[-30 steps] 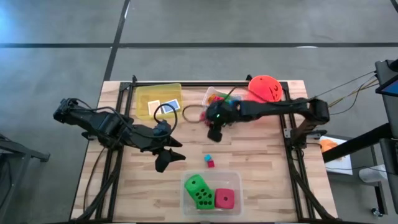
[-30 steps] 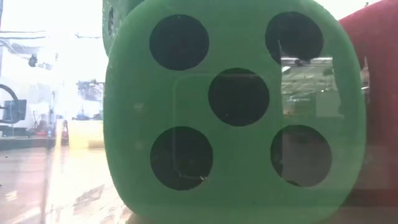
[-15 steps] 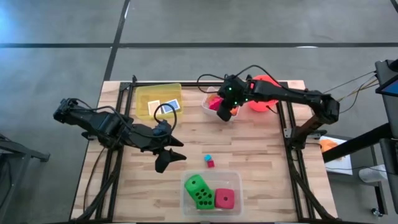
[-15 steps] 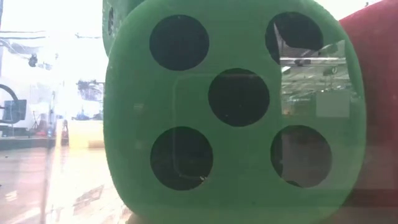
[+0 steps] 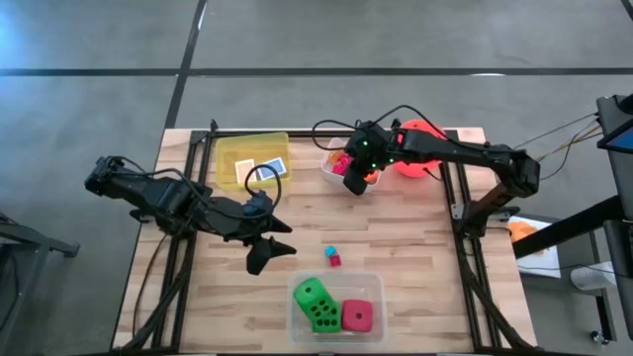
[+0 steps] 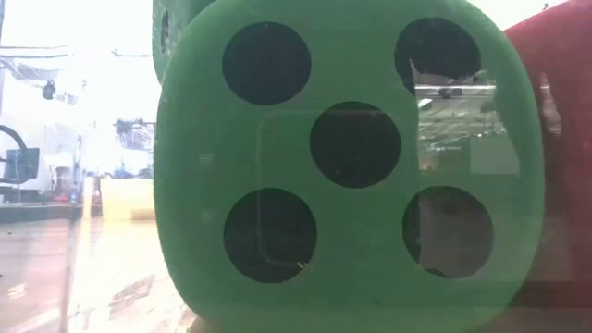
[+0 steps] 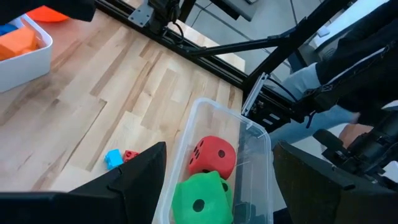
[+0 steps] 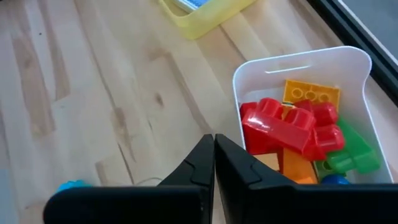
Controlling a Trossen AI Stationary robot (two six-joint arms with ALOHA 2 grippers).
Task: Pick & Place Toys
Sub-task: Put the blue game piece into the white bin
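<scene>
Jaws pressed together, nothing between them: my right gripper [image 5: 353, 179] hangs at the near edge of the white plastic tub [image 8: 348, 68] of red, orange and green blocks [image 8: 292, 127], R arm stretched low across the table's far side. L gripper [image 5: 265, 247] sits mid-table w/ fingers spread wide, holding nothing, L arm bent in from the left edge. Small blue and red blocks [image 5: 332, 256] lie loose on the wood. Green dotted die [image 5: 316, 303] and pink dotted die [image 5: 357, 316] rest in the clear rectangular tub [image 5: 374, 286].
</scene>
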